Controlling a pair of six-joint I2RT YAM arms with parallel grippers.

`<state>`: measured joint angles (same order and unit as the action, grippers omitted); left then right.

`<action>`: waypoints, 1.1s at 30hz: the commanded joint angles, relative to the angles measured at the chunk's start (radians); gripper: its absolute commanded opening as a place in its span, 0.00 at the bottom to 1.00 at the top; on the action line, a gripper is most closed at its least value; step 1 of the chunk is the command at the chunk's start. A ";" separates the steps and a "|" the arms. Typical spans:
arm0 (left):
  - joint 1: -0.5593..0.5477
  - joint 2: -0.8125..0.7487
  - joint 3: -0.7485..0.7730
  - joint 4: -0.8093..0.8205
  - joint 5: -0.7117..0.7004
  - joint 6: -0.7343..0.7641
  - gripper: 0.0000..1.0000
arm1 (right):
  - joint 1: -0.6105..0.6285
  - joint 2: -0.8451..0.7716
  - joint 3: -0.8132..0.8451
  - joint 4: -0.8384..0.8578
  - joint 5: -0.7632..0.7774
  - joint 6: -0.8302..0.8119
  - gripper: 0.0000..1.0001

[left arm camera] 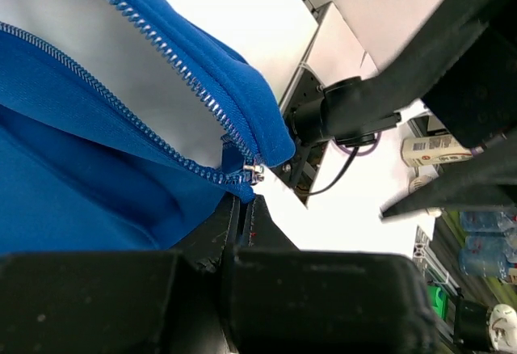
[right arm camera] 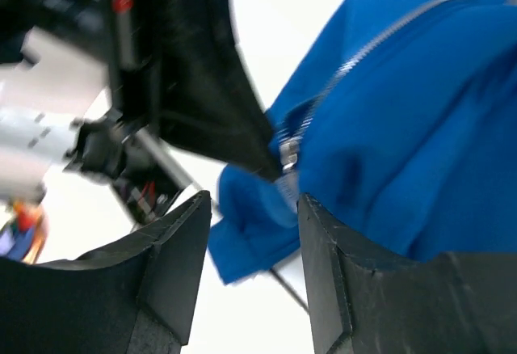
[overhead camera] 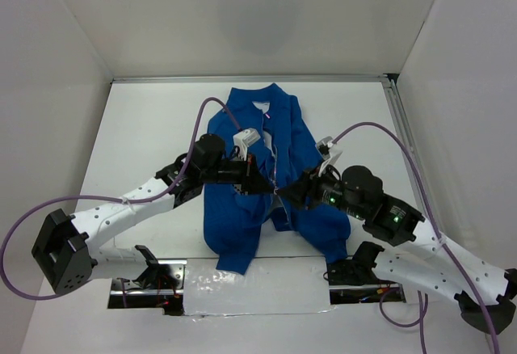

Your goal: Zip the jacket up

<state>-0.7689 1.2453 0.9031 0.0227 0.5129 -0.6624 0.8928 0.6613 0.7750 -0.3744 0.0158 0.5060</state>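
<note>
The royal-blue jacket (overhead camera: pixel 295 136) lies on the white table (overhead camera: pixel 153 128), collar at the far end, front partly open with pale lining showing. My left gripper (overhead camera: pixel 262 183) is shut on the jacket's lower hem (left arm camera: pixel 242 191), just below the metal zipper slider (left arm camera: pixel 255 174); the two rows of zipper teeth spread apart above it. My right gripper (overhead camera: pixel 294 191) is open and empty, close beside the left one. In the right wrist view its jaws (right arm camera: pixel 254 208) stand wide apart just short of the slider (right arm camera: pixel 288 156) and the blue fabric (right arm camera: pixel 404 128).
White walls enclose the table on three sides. Purple cables (overhead camera: pixel 380 132) arc over both arms. A silvery panel (overhead camera: pixel 250 289) lies at the near edge between the arm bases. The left gripper's black finger (right arm camera: pixel 210 103) fills the space beside the slider in the right wrist view.
</note>
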 commanded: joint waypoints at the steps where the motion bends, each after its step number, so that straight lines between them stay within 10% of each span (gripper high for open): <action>1: 0.003 -0.023 0.008 0.054 0.047 -0.019 0.00 | 0.015 -0.037 -0.012 -0.008 -0.117 -0.040 0.54; 26: 0.006 -0.060 -0.015 0.108 0.173 -0.049 0.00 | 0.014 0.058 -0.141 0.276 -0.140 -0.035 0.81; 33: 0.005 -0.050 -0.012 0.097 0.132 -0.054 0.00 | 0.015 0.058 -0.126 0.266 -0.191 -0.037 0.45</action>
<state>-0.7624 1.2209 0.8852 0.0608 0.6300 -0.6907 0.9009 0.7269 0.6357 -0.1745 -0.1440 0.4770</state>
